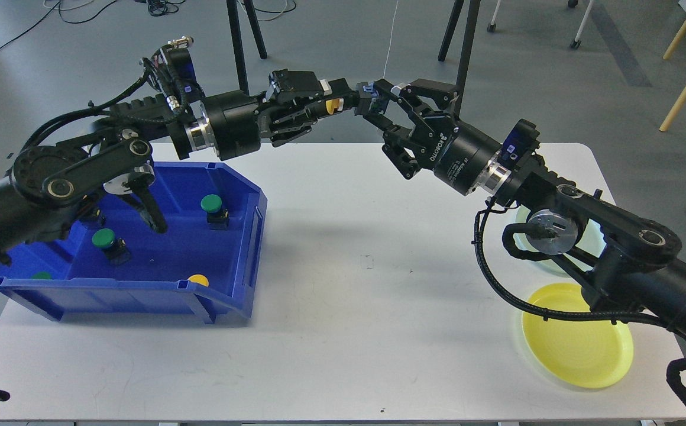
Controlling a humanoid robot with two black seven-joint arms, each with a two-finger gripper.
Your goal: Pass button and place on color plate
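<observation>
Head view, left gripper (334, 106): raised above the far edge of the table, fingers clamped on the yellow button (333, 105), which shows between them.
Head view, right gripper (378, 109): raised opposite the left one, fingers spread wide, tips reaching in at the end of the button assembly; I cannot tell whether they touch it.
Head view, yellow button: held in the air between the 2 grippers, over the back middle of the table, well apart from both plates.
Head view, white table (349, 296): bare in its middle, bin on the left side, plates on the right side.
Head view, blue bin (242, 260): holds 2 green buttons, one near the back right (212, 204) and one toward the left (104, 238); a yellow cap (198, 280) shows at the front wall and a green sliver (41, 276) at the front left corner.
Head view, yellow plate (579, 349): at the front right of the table, partly covered by the right arm.
Head view, pale green plate (596, 239): behind the yellow plate, mostly hidden by the right arm.
</observation>
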